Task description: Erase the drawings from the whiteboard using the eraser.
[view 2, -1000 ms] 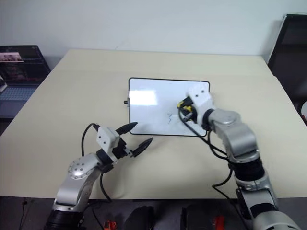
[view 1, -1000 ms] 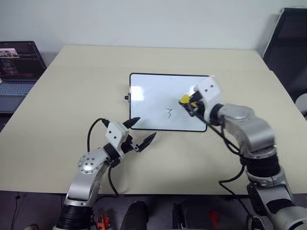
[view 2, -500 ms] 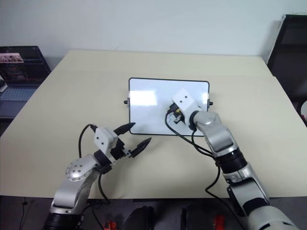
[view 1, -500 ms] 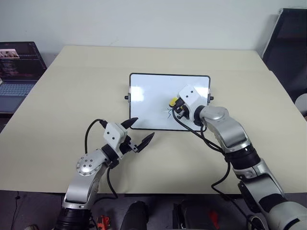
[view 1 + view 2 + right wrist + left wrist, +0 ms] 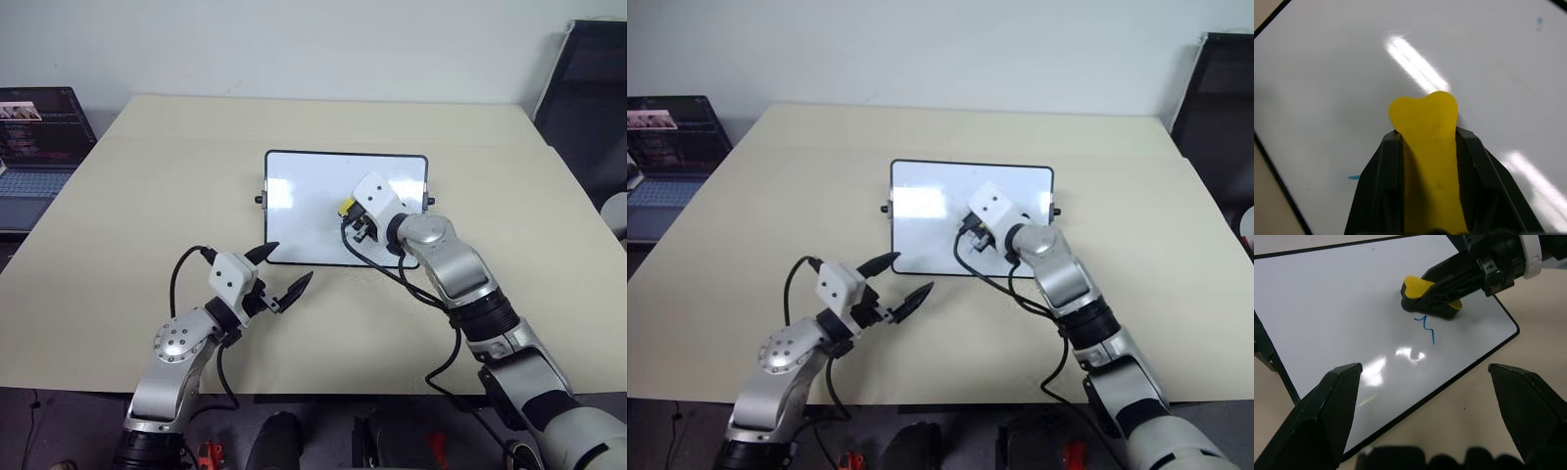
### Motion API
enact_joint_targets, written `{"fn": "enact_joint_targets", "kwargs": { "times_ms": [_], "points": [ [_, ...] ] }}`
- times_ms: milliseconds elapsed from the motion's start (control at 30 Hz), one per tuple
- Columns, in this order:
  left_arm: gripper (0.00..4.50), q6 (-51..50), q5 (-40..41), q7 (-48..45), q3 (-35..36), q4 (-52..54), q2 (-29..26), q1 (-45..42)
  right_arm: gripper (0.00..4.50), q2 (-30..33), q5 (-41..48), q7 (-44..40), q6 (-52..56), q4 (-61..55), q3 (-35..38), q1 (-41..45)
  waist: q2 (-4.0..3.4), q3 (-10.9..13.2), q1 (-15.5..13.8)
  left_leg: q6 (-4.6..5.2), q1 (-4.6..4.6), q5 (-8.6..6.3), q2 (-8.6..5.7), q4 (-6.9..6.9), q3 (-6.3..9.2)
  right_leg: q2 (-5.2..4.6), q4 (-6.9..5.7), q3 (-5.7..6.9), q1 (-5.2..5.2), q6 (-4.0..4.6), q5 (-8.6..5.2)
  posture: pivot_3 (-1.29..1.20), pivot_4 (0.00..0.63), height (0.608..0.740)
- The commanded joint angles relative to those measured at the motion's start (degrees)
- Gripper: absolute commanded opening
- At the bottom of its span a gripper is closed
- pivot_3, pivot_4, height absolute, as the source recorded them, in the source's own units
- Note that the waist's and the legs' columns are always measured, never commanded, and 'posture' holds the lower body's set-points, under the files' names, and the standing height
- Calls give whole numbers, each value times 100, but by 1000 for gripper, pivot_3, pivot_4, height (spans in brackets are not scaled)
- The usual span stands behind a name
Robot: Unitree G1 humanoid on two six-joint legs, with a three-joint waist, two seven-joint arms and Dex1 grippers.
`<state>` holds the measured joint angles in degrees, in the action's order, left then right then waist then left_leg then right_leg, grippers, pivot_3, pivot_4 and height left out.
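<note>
Taking the whiteboard (image 5: 313, 201) as my landmark and reading from the left: I see a laptop (image 5: 37, 147) well off to its left, past the bench (image 5: 147, 196) edge, screen lit with text too small for me to read. I find no brand or label I can make out anywhere, and no containers on the bench.

Nearer me, my left tool (image 5: 277, 272) hovers just off the whiteboard's near left corner, its two black fingers (image 5: 1327, 401) spread wide with nothing between them. From the left wrist view I look between those fingers across the board.

The whiteboard itself lies flat near the middle of the bench, black frame, small knobs on its short sides. Most of its surface is bare white with glare streaks. What I can see of the drawings (image 5: 1426, 328) is one small blue squiggle, just beside the eraser on the side nearer the board's near edge; a tiny blue speck (image 5: 1539, 21) sits apart near an edge of the board.

Over the board's right half, my right tool (image 5: 351, 217) is pressed together on the eraser (image 5: 1420, 291), pinching the yellow block by its sides. The eraser's black base rests on the board surface, just beside the squiggle without covering it.
</note>
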<state>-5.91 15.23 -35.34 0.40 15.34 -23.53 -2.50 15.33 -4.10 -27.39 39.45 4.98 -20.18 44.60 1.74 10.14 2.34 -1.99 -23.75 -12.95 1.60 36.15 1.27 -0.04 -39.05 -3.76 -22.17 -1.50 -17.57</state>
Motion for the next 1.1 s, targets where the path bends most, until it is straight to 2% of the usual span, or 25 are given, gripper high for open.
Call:
{"fn": "enact_joint_targets", "kwargs": {
  "times_ms": [33,200,333,367,800,1100],
  "points": [
    [4500,-9,-3,93,104,301,-51,25,1093,218,-158,-275,330,-71,-331,-337,1,-2,-2,0,1,0,0,0,1,0,0,0,2,0,0,0,150,740],
    [4500,-53,-10,168,71,345,-39,1,1093,409,-193,-425,589,-323,-458,-714,5,-4,-3,0,26,0,-1,3,2,-1,1,1,27,0,0,0,150,740],
    [4500,-92,-22,202,38,357,-10,-40,1093,469,-211,-437,669,-387,-379,-806,5,-4,1,0,89,0,-1,0,1,0,10,0,92,-5,-5,0,150,740],
    [4500,-104,-21,209,25,360,-3,-58,1093,481,-216,-422,665,-386,-351,-805,5,-4,0,2,90,1,-1,0,0,0,10,-1,93,-26,-17,0,150,740],
    [4500,-166,13,168,-73,312,12,-230,1093,198,-264,329,59,574,312,-46,5,-4,-14,9,91,26,-3,3,-1,1,8,-10,91,-36,-5,0,150,740],
    [4500,-131,22,151,-45,318,-4,-166,1093,167,-290,390,-102,698,326,-11,5,-4,-8,10,90,28,-2,2,-3,1,8,-15,90,-36,-4,0,150,740]
  ]
}}
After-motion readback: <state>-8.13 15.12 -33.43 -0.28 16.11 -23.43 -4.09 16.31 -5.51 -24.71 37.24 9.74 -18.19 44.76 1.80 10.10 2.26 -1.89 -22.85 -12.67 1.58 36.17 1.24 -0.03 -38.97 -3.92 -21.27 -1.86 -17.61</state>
